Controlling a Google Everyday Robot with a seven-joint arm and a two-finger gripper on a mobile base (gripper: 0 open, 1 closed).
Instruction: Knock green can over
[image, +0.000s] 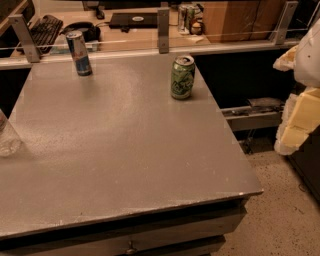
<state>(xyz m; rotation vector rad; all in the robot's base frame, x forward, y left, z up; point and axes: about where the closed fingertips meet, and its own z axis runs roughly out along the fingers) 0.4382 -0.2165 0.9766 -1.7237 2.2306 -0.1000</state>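
- Gripper (299, 117): located at the right edge of the frame, upper to middle height; partly cut off by the frame border.
- Housing (311, 52): upper portion of the unit. White, smooth and rounded in contour, with a plain surface.
- Pale cream projection on the housing's left side, upper right of the frame; its outline is ragged.
- Lower portion: blocky pale-yellow faces, flat planes meeting in angular steps.
- Edges of the yellow faces are trimmed in off-white and look rough in outline.
- A darker band separates the white upper portion from the yellow lower portion.
- Finer surface detail cannot be made out.
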